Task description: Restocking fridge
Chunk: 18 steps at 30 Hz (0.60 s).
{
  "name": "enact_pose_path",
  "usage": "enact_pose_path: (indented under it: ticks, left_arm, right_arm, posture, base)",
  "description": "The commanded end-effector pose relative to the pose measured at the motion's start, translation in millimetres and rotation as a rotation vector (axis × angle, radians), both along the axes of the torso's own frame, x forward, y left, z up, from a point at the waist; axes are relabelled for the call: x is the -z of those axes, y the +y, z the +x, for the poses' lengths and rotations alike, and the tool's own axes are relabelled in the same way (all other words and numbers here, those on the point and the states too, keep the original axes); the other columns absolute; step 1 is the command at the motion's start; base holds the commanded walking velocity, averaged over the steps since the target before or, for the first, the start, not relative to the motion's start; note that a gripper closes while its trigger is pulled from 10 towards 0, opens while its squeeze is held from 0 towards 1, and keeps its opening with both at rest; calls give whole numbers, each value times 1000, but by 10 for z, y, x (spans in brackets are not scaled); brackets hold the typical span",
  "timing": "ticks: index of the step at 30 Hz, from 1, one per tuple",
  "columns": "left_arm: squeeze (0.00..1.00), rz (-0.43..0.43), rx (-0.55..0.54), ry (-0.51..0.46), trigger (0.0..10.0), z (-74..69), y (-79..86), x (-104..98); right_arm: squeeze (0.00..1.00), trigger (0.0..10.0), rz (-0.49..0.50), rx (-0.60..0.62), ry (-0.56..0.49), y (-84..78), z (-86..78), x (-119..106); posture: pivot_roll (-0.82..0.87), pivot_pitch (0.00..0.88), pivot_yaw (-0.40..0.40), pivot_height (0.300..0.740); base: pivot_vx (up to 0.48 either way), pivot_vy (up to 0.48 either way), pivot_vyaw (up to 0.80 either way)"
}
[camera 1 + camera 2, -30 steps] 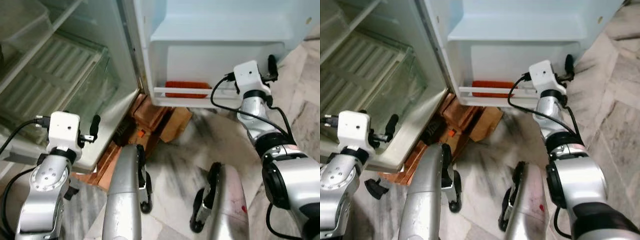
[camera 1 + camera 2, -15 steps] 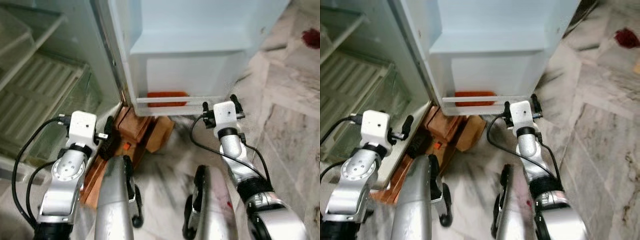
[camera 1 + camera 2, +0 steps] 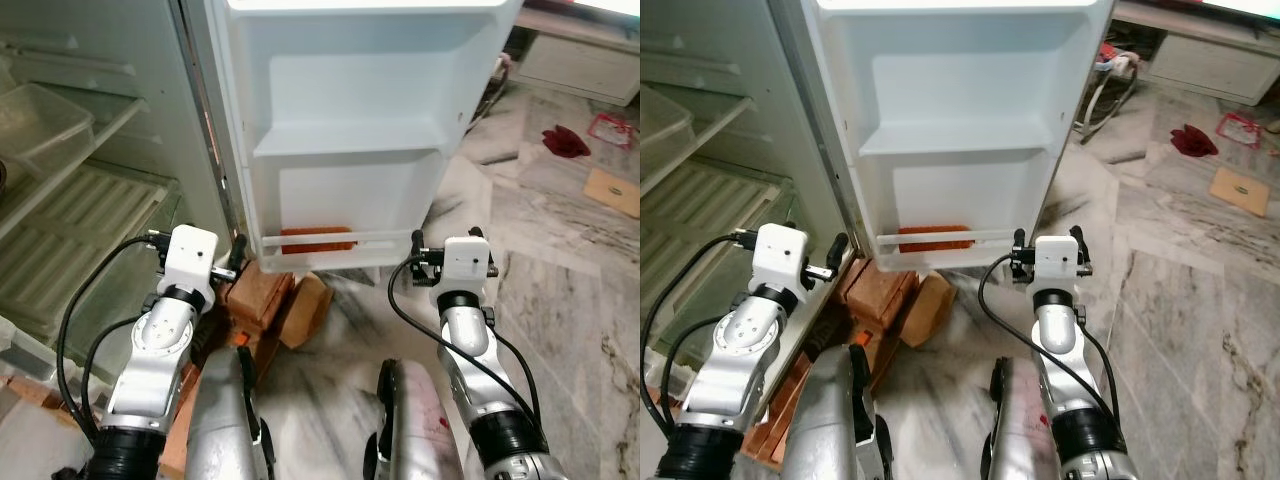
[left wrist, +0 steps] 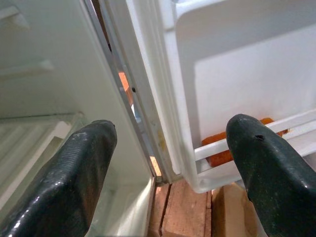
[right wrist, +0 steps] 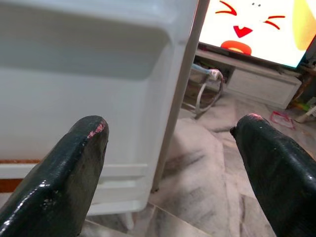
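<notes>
Left eye view: the open fridge door [image 3: 350, 130] fills the upper centre, its inner shelves facing the camera. An orange packet [image 3: 317, 240] lies in the lowest door shelf behind the white rail [image 3: 340, 241], its long axis running side to side along the rail. The fridge interior [image 3: 70, 190] takes the left edge. Lower left is the left pincer [image 3: 236, 262], lower right the right pincer [image 3: 450, 262], both raised before the door. Bricks [image 3: 258, 295] sit under the fridge on the marble floor [image 3: 560, 270].

Left wrist view: the left pincer [image 4: 170, 148] is released, fingers wide apart, grasping nothing; the orange packet [image 4: 222, 148] shows behind the rail.

Right wrist view: the right pincer [image 5: 170, 143] is likewise released and empty, facing the door's outer edge.
</notes>
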<state>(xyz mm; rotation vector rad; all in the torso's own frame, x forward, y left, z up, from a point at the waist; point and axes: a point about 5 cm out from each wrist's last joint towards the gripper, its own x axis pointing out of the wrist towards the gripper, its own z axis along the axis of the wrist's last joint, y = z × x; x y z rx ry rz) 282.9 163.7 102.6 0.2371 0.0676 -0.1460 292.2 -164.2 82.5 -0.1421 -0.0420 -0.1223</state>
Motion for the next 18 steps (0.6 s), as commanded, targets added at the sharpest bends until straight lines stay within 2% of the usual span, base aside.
enact_pose_path:
  ticks: [1, 7, 11, 12, 18]
  left_arm:
    - [0, 6, 0, 3, 10000, -23, 20, 41]
    - [0, -7, 35, -14, 10000, -34, 22, 43]
    - [0, -1, 46, -34, 10000, 9, -24, 25]
    - [0, -10, 54, -43, 10000, 19, -47, 10]
    - [0, -14, 70, -47, 10000, 29, -87, 14]
  right_arm:
    - [0, 10000, 9, -3, -9, -20, -35, -43]
    - [0, 10000, 36, 6, -12, -44, -123, -84]
    - [0, 10000, 50, -6, -11, -22, -150, -109]
    - [0, 10000, 77, 2, 4, -7, -140, -108]
    - [0, 10000, 80, -2, 10, 6, -121, -121]
  posture:
    - [31, 0, -10, 561]
    - [24, 0, -4, 561]
    - [19, 0, -4, 561]
    - [18, 0, -3, 561]
    - [13, 0, 3, 561]
  base:
    - [0, 0, 0]
    - [0, 0, 0]
    - [0, 0, 0]
    - [0, -307, 0]
    - [0, -325, -529]
